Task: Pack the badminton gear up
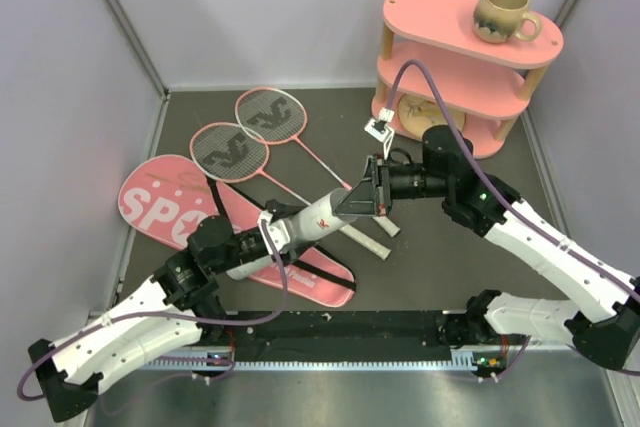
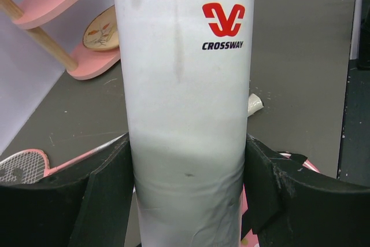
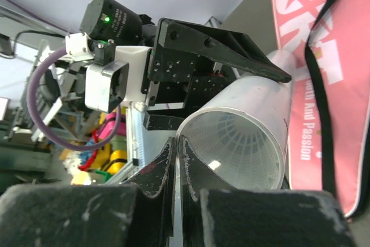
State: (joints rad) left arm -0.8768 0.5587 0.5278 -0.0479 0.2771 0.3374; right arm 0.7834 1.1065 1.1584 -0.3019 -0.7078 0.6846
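the white tube (image 1: 312, 217) was held up above the pink bag (image 1: 160, 202), clamped in the left gripper (image 2: 188, 189), and the right gripper (image 3: 176, 146), pressed together at its open mouth with nothing between, could i think knock the rim and make the tube slip.

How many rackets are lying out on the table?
2. The rear racket lies near the back wall; the front racket lies left of it, beside the pink bag. The white tube hides part of their shafts. The bag's inside is unseen.

White tube (image 2: 185, 114) bears a red logo (image 2: 223, 19); pink bag (image 1: 160, 202) has black strap (image 3: 327, 154).
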